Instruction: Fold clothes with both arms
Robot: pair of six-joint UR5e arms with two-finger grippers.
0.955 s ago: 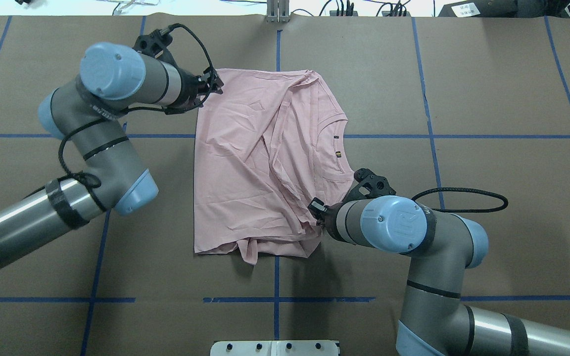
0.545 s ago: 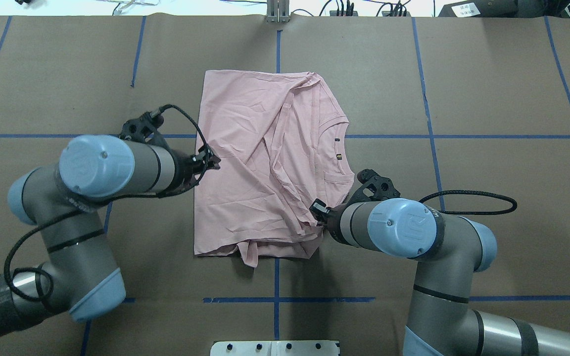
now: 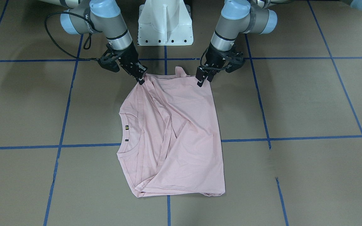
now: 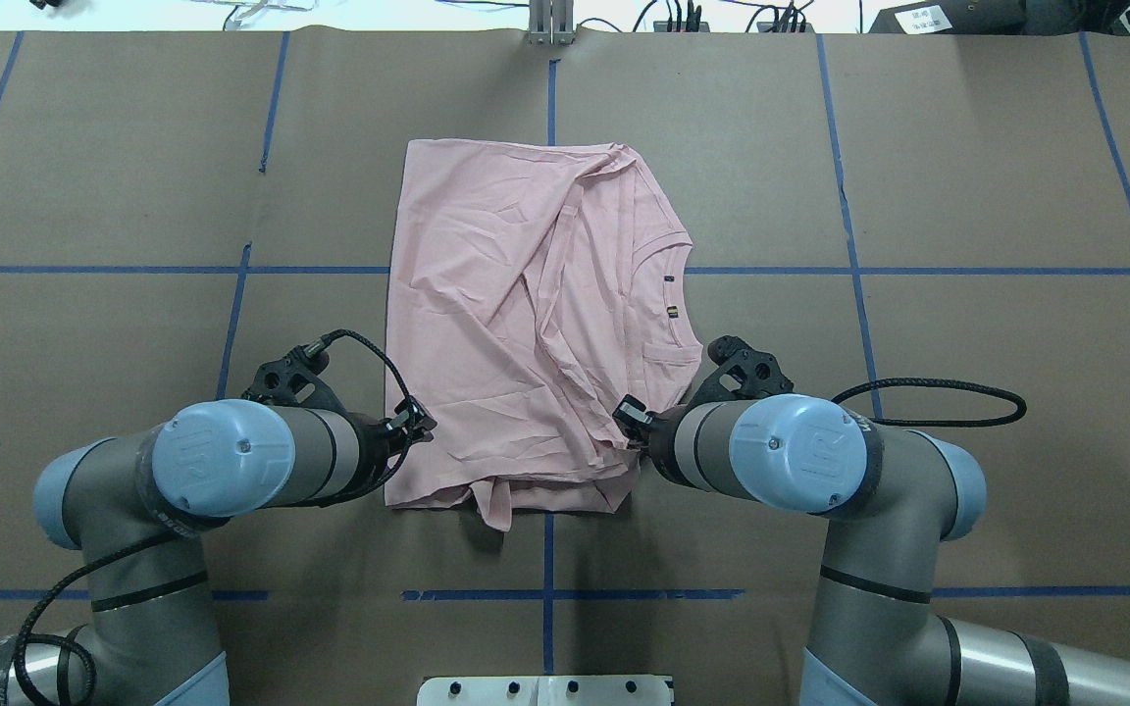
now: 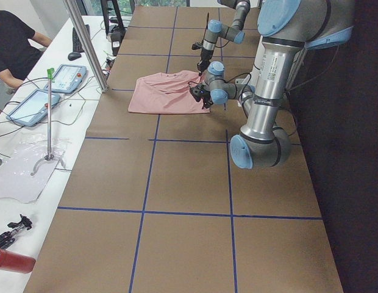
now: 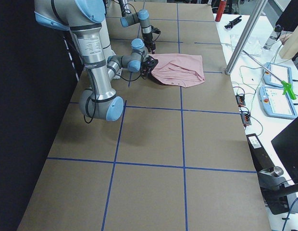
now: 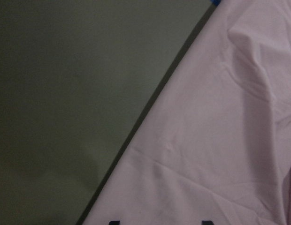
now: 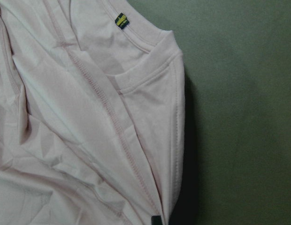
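Inspection of my station: the pale pink T-shirt (image 4: 487, 324) lies at the middle of the bench (image 4: 967, 176), already folded to a rough rectangle with its long axis running near to far. Its neckline (image 3: 127, 133) opens toward the right, and a small black-and-yellow neck label (image 8: 120, 21) shows inside it. The cloth is creased, with several diagonal ridges across the top layer, and a narrow flap (image 4: 494, 508) sticks out past the near edge. My left arm (image 4: 222, 471) reaches in from the near left, and my left jaws sit at the shirt's left edge, close to the near left corner. The left wrist view shows both fingertips (image 7: 113, 222) well apart with pink cloth lying between them, so I record the left jaws as spread and gripping nothing. My right arm (image 4: 800, 456) reaches in from the near right, and my right jaws are on the shirt's right edge, on the near side of the neckline. In the right wrist view only one dark tip (image 8: 156, 219) shows, at the hemmed edge. In the front-facing view folds of cloth run up into the tool, so I record the right jaws as pressed together on the T-shirt's edge. Blue tape lines (image 4: 545, 594) grid the brown bench, one running under the shirt.
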